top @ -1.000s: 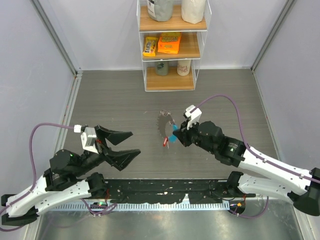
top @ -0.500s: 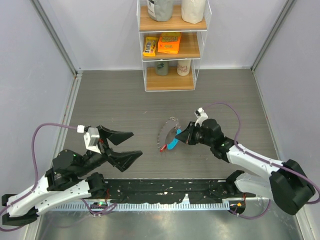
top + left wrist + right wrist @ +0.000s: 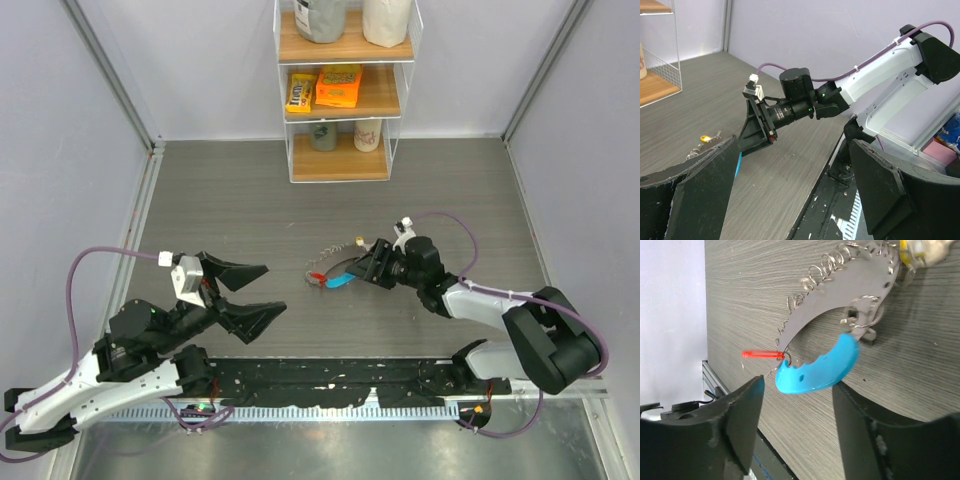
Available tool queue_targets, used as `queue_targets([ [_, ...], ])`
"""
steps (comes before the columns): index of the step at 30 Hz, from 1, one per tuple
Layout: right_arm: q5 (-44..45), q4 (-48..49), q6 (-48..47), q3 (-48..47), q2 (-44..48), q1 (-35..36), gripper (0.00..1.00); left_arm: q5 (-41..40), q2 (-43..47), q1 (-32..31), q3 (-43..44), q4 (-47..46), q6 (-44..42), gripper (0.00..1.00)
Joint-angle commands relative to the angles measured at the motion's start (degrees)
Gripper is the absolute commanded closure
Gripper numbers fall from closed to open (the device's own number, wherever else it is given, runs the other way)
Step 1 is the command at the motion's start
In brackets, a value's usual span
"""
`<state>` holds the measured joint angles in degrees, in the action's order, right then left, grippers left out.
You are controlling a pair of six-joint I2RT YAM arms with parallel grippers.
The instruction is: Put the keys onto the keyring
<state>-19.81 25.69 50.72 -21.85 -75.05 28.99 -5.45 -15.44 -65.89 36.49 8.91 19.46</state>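
Note:
The keyring, a thin jagged silvery loop, is falling to the table with its blue crescent tag. A red key sticks out at its left end and a yellow key lies at its far end. My right gripper sits low beside the tag, open. In the right wrist view the blue tag lies just past the parted fingertips of the right gripper, with the red key, the keyring and the yellow key beyond. My left gripper hangs open and empty at the left.
A white wire shelf unit with snack packs and cups stands against the back wall. A black rail runs along the near table edge. In the left wrist view the left gripper frames the right arm.
The right gripper came down with the keyring and opened above the table, letting go of the blue tag. The left gripper stayed open and barely moved.

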Motion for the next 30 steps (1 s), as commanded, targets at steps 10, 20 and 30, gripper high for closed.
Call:
queue_targets([
  [10, 4.34, -12.32, -10.81, -4.95, 11.75, -0.52, 0.20, -2.72, -0.29, -0.03, 1.74, 1.55, -1.88, 0.00],
  [20, 16.27, -36.49, -26.63, -16.20, 24.24, -0.43, 0.05, -4.83, -3.19, -0.12, 2.62, 2.87, -3.12, 0.00],
  [30, 34.56, -40.63, -27.60, -21.83, 30.74, 6.68, 0.05, -7.12, -7.94, -0.03, 4.20, 4.54, -2.85, 0.00],
])
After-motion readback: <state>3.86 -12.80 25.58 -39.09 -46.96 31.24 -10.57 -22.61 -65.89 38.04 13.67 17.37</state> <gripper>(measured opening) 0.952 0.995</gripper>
